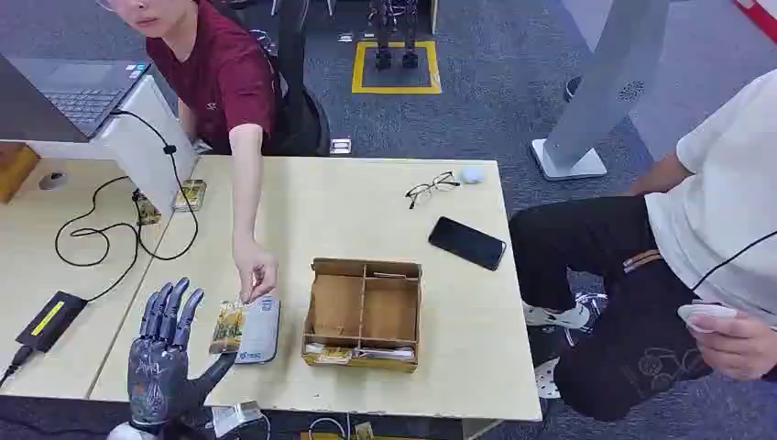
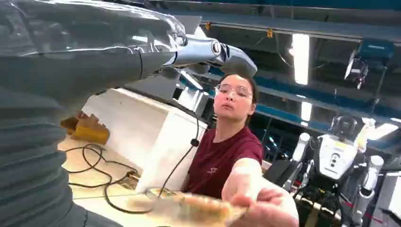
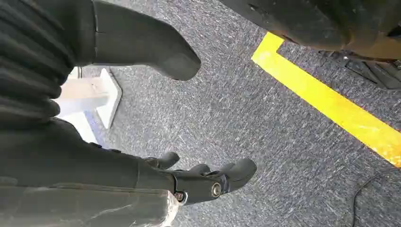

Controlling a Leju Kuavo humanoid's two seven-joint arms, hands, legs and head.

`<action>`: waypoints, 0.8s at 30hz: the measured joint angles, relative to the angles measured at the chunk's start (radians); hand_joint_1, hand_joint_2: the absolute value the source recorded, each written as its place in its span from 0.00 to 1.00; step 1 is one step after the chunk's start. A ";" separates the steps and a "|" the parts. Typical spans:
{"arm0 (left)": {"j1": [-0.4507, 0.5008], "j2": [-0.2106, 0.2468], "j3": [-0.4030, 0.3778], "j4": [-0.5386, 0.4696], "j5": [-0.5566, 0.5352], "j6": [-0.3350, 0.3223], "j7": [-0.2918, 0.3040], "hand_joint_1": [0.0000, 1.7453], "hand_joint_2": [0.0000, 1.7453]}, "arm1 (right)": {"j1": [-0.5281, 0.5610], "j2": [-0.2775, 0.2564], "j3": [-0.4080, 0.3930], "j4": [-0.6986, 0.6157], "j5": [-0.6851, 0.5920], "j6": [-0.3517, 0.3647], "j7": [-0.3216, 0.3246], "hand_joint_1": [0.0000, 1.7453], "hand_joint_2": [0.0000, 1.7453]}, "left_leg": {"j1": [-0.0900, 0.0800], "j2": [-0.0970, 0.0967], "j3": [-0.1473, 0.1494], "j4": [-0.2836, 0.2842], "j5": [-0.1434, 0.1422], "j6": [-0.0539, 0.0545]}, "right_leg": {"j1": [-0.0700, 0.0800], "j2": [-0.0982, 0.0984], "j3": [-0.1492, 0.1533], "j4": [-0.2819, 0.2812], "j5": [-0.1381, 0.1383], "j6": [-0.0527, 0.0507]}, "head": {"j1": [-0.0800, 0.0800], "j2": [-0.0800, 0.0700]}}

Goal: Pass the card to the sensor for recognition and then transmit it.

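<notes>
A yellowish card is held up at the table's front left, partly in front of a flat grey sensor. A person's hand reaches down from the far side and holds the card's top edge. My left hand stands upright just left of the card, fingers spread, holding nothing. In the left wrist view my left hand stretches out flat, and beyond it the person's hand holds the blurred card. My right hand hangs over grey carpet with nothing in it.
A cardboard box with compartments stands right of the sensor. Behind it lie a black phone and glasses. A black adapter and cables lie at the left. A second person sits at the right.
</notes>
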 joint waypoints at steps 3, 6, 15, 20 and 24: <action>-0.010 -0.018 0.027 0.000 -0.040 0.000 -0.004 0.05 1.00 | 0.000 0.000 0.000 0.000 0.002 0.000 0.000 0.00 1.00 | 0.000 0.000 0.000 0.000 0.000 0.000 | 0.000 0.000 0.000 0.000 0.000 0.000 | 0.000 0.000; -0.017 -0.034 0.051 0.000 -0.045 0.000 -0.018 1.00 1.00 | 0.000 0.000 0.000 0.000 0.011 0.000 0.000 0.00 1.00 | 0.000 0.000 0.000 0.000 0.000 0.000 | 0.000 0.000 0.000 0.000 0.000 0.000 | 0.000 0.000; -0.029 -0.051 0.088 0.009 -0.027 0.000 -0.027 1.00 1.00 | 0.000 0.000 -0.001 0.000 0.013 -0.002 0.000 0.00 1.00 | 0.000 0.000 0.000 0.000 0.000 0.000 | 0.000 0.000 0.000 0.000 0.000 0.000 | 0.000 0.000; -0.034 -0.058 0.097 0.009 -0.006 0.000 -0.042 1.00 1.00 | 0.000 0.000 -0.002 0.000 0.016 -0.003 0.000 0.00 1.00 | 0.000 0.000 0.000 0.000 0.000 0.000 | 0.000 0.000 0.000 0.000 0.000 0.000 | 0.000 0.000; -0.034 -0.062 0.098 0.009 0.005 0.000 -0.057 1.00 1.00 | 0.000 0.000 -0.002 0.000 0.016 -0.003 0.000 0.00 1.00 | 0.000 0.000 0.000 0.000 0.000 0.000 | 0.000 0.000 0.000 0.000 0.000 0.000 | 0.000 0.000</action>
